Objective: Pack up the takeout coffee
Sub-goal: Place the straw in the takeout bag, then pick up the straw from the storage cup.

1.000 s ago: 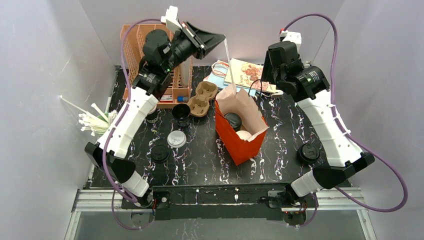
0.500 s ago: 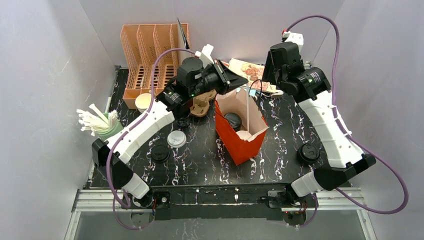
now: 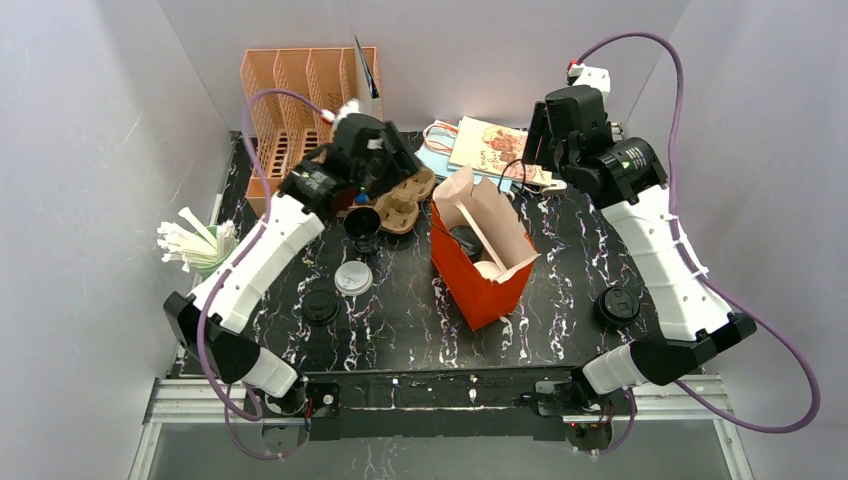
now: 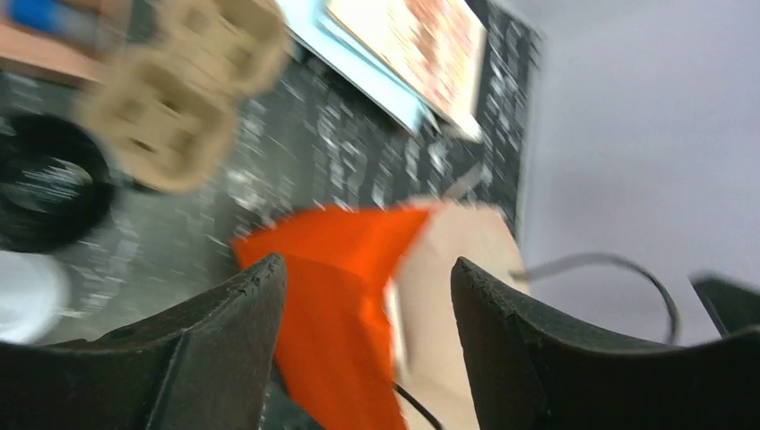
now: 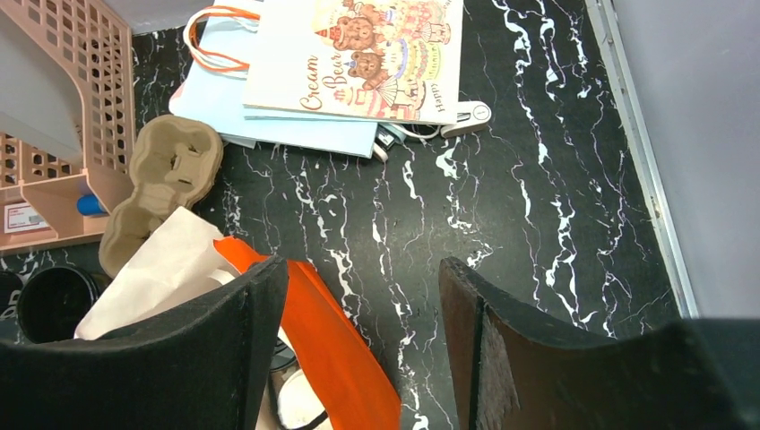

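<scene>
Your left hand [image 4: 367, 269] is spread wide with nothing between its fingers, hanging over the cardboard cup carrier [image 3: 405, 200] beside the open black cup [image 3: 362, 228]; its wrist view is blurred. Your right hand [image 5: 358, 269] is also spread and empty, raised over the back of the surface [image 3: 400, 320] near the flat printed bags [image 5: 358, 54]. The orange bag [image 3: 480, 290] stands open mid-surface with a straw [image 3: 483, 232] leaning inside. You cannot pick out the takeout coffee for certain: the bag shows a dark lid [image 3: 465, 240] and a white round top [image 3: 487, 268], their cup walls hidden.
</scene>
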Controlling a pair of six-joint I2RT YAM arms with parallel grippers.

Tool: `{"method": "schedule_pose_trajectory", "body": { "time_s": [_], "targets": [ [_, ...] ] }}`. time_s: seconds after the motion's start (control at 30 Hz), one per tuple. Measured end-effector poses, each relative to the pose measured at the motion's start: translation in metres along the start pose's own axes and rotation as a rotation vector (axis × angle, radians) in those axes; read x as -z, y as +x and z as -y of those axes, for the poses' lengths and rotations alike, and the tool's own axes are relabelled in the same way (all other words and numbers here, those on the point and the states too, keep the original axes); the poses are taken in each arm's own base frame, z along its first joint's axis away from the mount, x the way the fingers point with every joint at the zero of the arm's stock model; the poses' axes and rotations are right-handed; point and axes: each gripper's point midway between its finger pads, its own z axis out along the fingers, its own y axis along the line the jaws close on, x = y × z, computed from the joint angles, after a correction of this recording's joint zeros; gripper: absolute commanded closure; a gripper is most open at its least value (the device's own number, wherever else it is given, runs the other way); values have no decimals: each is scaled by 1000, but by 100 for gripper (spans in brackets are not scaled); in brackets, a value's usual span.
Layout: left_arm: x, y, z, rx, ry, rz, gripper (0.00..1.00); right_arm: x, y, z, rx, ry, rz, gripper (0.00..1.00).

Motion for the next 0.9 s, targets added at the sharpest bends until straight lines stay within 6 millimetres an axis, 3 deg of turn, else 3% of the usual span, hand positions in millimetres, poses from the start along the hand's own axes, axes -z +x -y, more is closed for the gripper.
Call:
{"method": "schedule_pose_trajectory", "body": {
  "time_s": [0.13,0.23,0.33,0.43,0.6,0.8,0.9],
  "targets": [
    [24,-66,-51,-27,-215,183,45,0,1,-2,-1,-13,-6,29],
    [51,-108,-81,-47,-368,308,60,0,2,-4,-1,-24,-12,29],
    [79,-145,-120,-51,-543,412,62,1,3,-6,-1,-36,-18,30],
    [100,-170,-178,-38,-770,468,62,1,4,-9,2,-49,-26,30],
    [126,-191,-271,27,-1090,493,65,1,1,-16,6,-77,-36,31],
    [169,-183,-372,191,-1351,474,68,0,6,-23,22,-102,-83,32],
    [178,-175,-397,231,-1410,460,74,-3,7,-29,26,-118,-103,32]
  ]
}}
